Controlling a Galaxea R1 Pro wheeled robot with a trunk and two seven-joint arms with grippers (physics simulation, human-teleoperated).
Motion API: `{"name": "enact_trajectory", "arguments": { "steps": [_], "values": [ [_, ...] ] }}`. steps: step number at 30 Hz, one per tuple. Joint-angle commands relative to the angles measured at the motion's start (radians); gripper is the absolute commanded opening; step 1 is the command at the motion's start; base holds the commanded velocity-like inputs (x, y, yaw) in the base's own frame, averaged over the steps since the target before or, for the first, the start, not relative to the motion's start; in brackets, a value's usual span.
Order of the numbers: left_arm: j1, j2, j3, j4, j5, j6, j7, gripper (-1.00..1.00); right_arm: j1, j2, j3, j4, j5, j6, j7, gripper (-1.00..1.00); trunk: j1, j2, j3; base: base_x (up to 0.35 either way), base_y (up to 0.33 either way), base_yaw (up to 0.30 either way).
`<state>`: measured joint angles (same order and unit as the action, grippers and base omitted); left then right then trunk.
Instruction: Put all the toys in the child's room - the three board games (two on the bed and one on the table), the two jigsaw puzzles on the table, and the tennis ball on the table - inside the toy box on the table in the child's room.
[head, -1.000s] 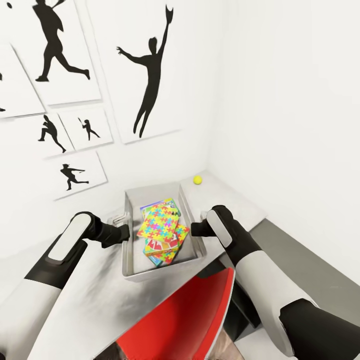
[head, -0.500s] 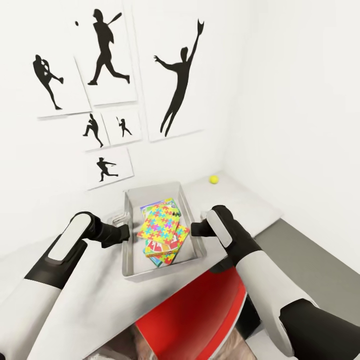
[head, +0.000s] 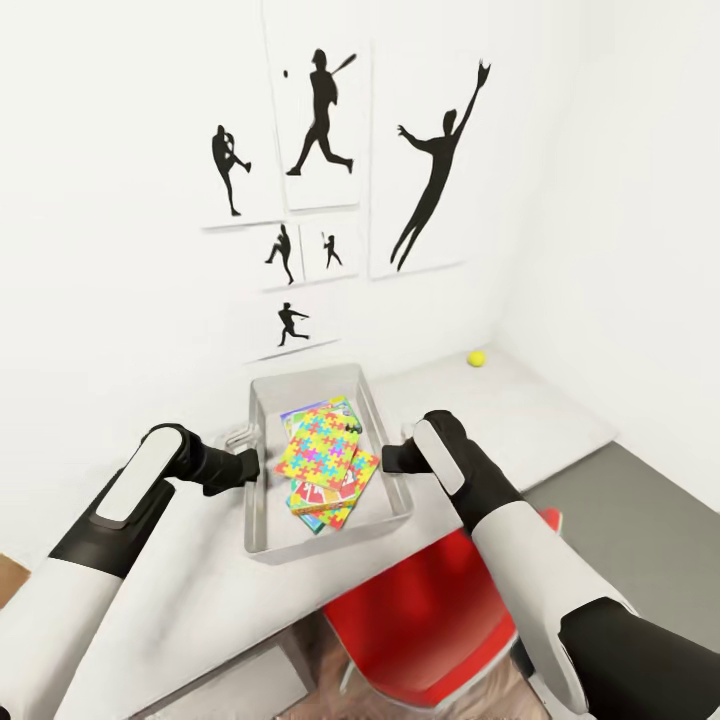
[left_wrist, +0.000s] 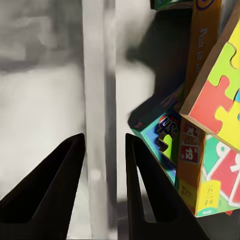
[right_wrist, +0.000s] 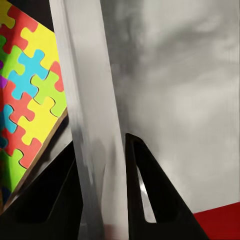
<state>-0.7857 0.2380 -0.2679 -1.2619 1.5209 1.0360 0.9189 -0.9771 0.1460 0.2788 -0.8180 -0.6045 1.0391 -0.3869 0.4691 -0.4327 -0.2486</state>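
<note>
White corner, silhouette posters (head: 330, 190) above a grey table (head: 520, 420); left gripper (left_wrist: 104, 150) and right gripper (right_wrist: 102, 155) each clamped on a wall of the toy box (head: 262, 395), jigsaw puzzles (head: 322, 448) and board games (head: 325, 492) stacked inside; tennis ball (head: 476, 358) far right, well apart, not yet boxed. Risk: uneven pull, box tilting, thin wall slipping free, toys spilling.

"12" on board game (left_wrist: 191, 150)

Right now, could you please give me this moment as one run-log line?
left gripper: shut on toy box wall | right gripper: shut on opposite wall | jigsaw puzzles: in box | tennis ball: on table
</note>
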Motion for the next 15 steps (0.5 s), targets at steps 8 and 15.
{"name": "enact_trajectory", "arguments": {
  "steps": [8, 15],
  "values": [
    [-0.001, 0.001, -0.002, -0.001, -0.008, 0.011, 0.012, -1.0, -0.002, 0.0, 0.002, -0.001, 0.0, 0.003, -0.012, -1.0, 0.0, -0.002, 0.008, -0.217, 0.222, 0.205],
    [-0.001, 0.001, -0.001, -0.001, -0.008, 0.011, 0.012, -1.0, -0.002, 0.0, 0.003, -0.001, 0.0, 0.003, -0.012, -1.0, 0.0, -0.002, 0.017, -0.174, 0.247, 0.208]
  ]
}}
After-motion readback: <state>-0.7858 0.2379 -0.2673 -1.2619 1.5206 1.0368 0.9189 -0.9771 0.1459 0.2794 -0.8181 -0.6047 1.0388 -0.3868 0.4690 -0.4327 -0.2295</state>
